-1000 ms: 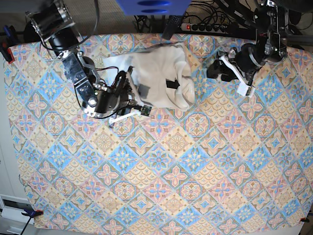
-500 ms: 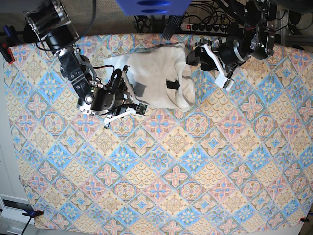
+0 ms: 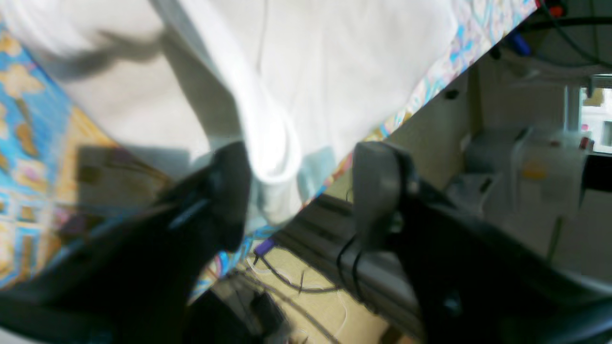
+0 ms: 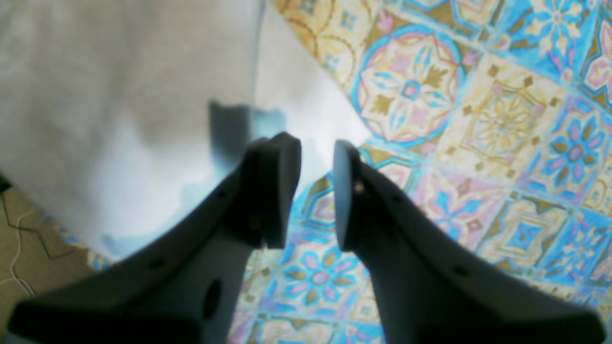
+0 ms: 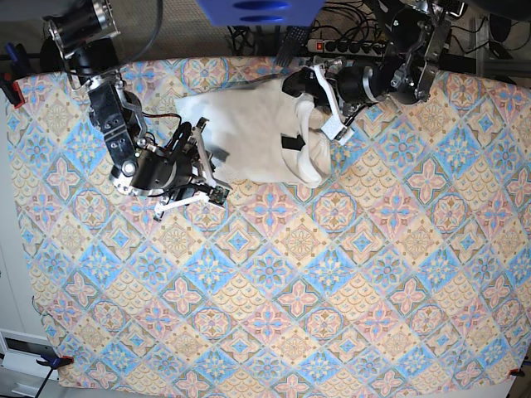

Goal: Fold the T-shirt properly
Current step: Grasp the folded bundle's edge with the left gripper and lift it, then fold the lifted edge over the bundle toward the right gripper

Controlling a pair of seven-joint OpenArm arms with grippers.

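Note:
The white T-shirt lies bunched near the table's far edge, with a dark label showing in its folds. My left gripper is at the shirt's right edge. In the left wrist view it is open, and a rolled fold of the T-shirt hangs between its fingers and touches the left one. My right gripper sits at the shirt's left lower edge. Its jaws stand slightly apart with nothing clamped, and the T-shirt's hem lies just beyond the tips.
A patterned tablecloth covers the table. Its far edge runs just behind the shirt, with a power strip and cables beyond it. A blue object hangs over the top edge. A clamp grips the left border.
My left arm has swung left from the open cloth onto the shirt's right edge, and its jaws have narrowed. My right arm has drifted slightly left and down.

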